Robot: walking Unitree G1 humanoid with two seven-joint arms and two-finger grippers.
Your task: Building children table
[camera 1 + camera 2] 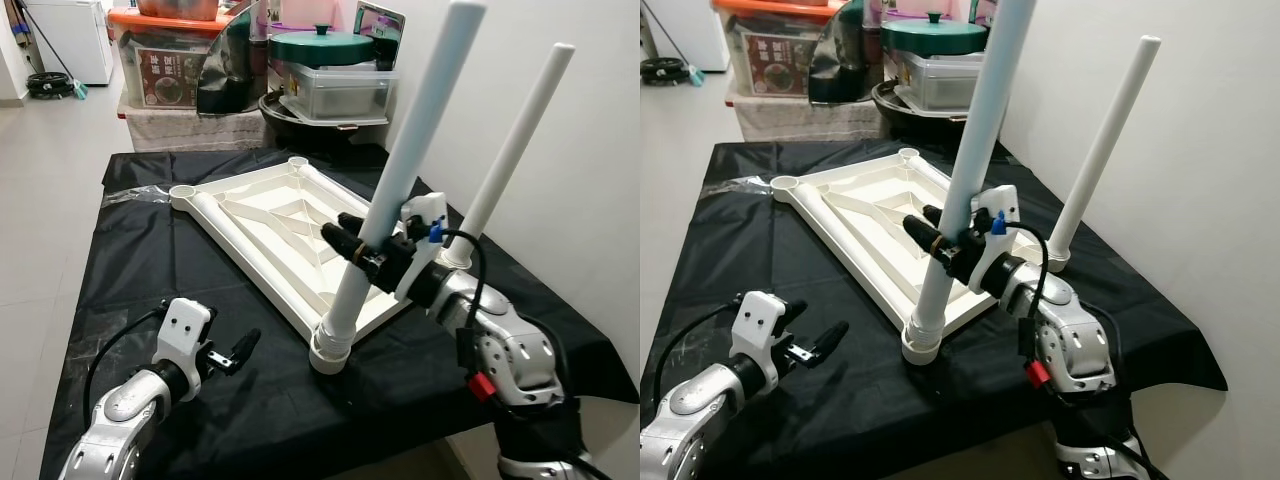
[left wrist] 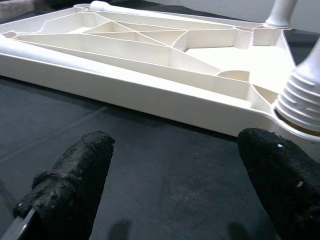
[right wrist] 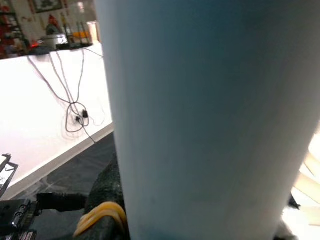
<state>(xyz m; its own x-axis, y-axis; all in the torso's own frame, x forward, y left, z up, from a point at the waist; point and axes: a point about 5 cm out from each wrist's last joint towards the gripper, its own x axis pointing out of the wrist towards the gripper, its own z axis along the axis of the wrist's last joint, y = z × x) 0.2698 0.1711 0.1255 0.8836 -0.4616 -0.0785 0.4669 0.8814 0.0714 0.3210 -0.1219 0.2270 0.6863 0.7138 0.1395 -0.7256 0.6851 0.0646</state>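
On black cloth [image 1: 150, 250]: white tabletop [image 1: 270, 225] upturned | right gripper [image 1: 362, 247] grasping leg [image 1: 400, 180] | left gripper [image 1: 235, 352] spread

Smooth plastic tabletop [image 1: 275, 225] lies on matt black cloth [image 1: 160, 260].

Table [image 1: 150, 250]: carries the tabletop panel, set at its centre.
Tabletop panel [image 1: 270, 225]: lies upside down, running from 10 o'clock far to 5 o'clock near.
Near leg [image 1: 400, 170]: stands in the panel's nearest corner socket, leaning toward 1 o'clock.
Far leg [image 1: 510, 150]: stands in the 3 o'clock corner, behind the near leg.
Right gripper [image 1: 352, 245]: at 3 o'clock, its fingers on either side of the near leg's lower part.
Left gripper [image 1: 235, 355]: at 7 o'clock, just before the panel's near edge.
Storage boxes [image 1: 165, 60]: on a cloth-covered stand beyond the table, at 12 o'clock.
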